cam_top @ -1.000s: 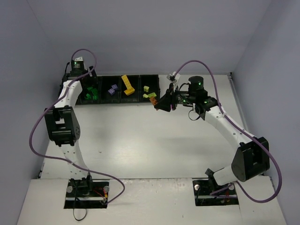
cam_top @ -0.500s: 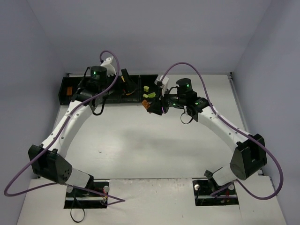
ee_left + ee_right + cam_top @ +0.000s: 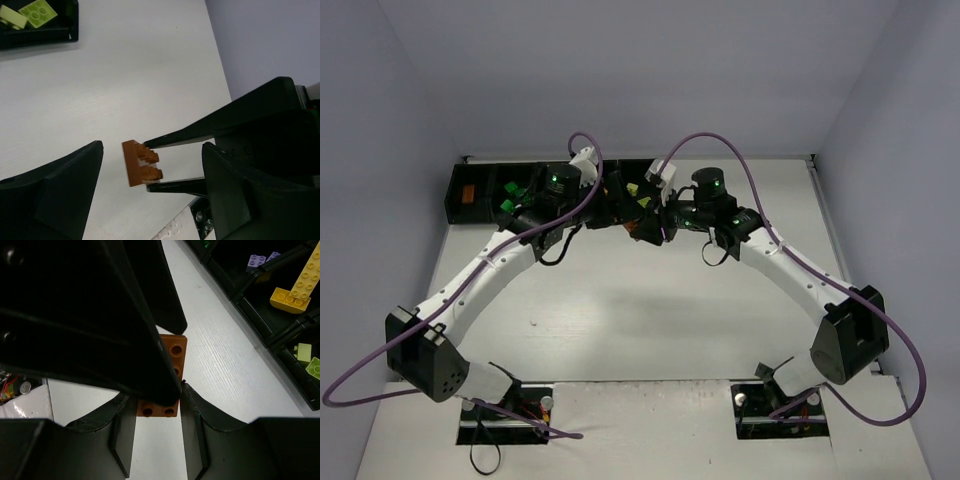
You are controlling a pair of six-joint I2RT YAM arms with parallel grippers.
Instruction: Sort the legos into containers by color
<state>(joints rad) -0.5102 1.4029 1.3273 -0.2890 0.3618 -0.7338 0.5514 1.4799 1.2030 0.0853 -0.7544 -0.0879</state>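
Two white and black robot arms rise from the near edge of a white table (image 3: pixel 620 310) and lean toward each other, meeting just in front of a row of bins on the far side. The left arm (image 3: pixel 470 290) reaches up from the near left and the right arm (image 3: pixel 790 270) from the near right.

Where they meet, the right hand (image 3: pixel 156 407) is closed tight on a small orange-brown brick (image 3: pixel 137 165), pinched between its two thin fingers. The brick is held over bare table, just in front of the bins and near the one that holds lime pieces. The left hand (image 3: pixel 152 150) is spread wide, with one finger on each side of the brick. In the left wrist view a gap shows between each finger and the brick, so this hand has hold of nothing.

Beyond the hands lie the containers (image 3: pixel 455 180), joined black open-topped bins in a row along the far edge of the table. Seen from overhead, the leftmost bin holds one orange-brown piece (image 3: pixel 466 194) and the next holds dark green bricks (image 3: pixel 509 190). The left arm hides the middle of the row in that view. The right wrist view shows lilac bricks (image 3: pixel 257 260) in one bin, a long yellow brick (image 3: pixel 297 282) in the bin beside it, and lime bricks (image 3: pixel 315 367) in the one after that.
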